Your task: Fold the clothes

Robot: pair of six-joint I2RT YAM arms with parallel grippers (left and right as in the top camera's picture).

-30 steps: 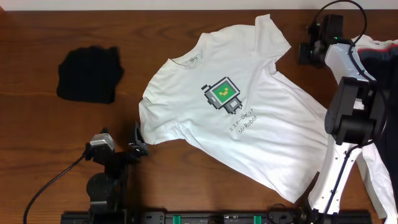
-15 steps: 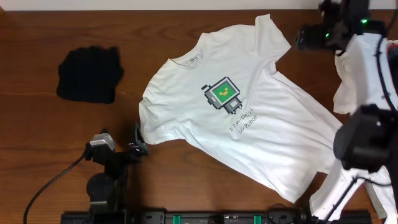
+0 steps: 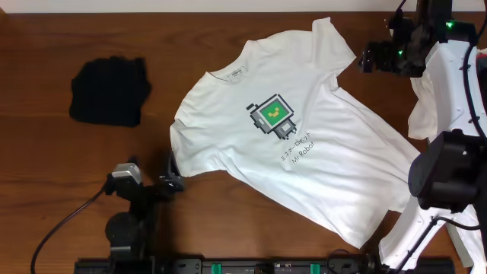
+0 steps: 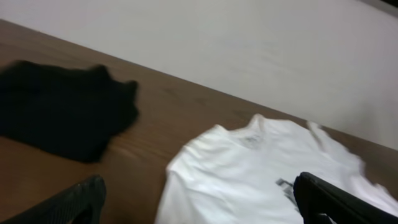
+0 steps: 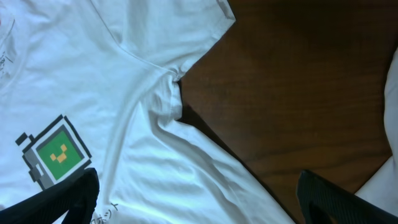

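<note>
**Garments on worktop: positions relative to both end effectors**

- White short-sleeved cotton T-shirt (image 3: pixel 304 144) with green-and-grey pixel-robot print: spread flat and face up, lying diagonally across the middle of the brown wooden worktop (image 3: pixel 228 221). Held by neither arm.
- Black fabric garment (image 3: pixel 109 91): a compact bundle at far left, well apart from the T-shirt and both arms.
- Further white fabric (image 5: pixel 393 106): at the right edge.
- Left end effector (image 3: pixel 171 173): fingers spread wide and empty, just beside the T-shirt's near sleeve hem. Contact cannot be told.
- Right end effector (image 3: pixel 370 58): fingers spread wide and empty, over bare wood beside the far sleeve. Its wrist view shows the puckered armpit fold.
</note>
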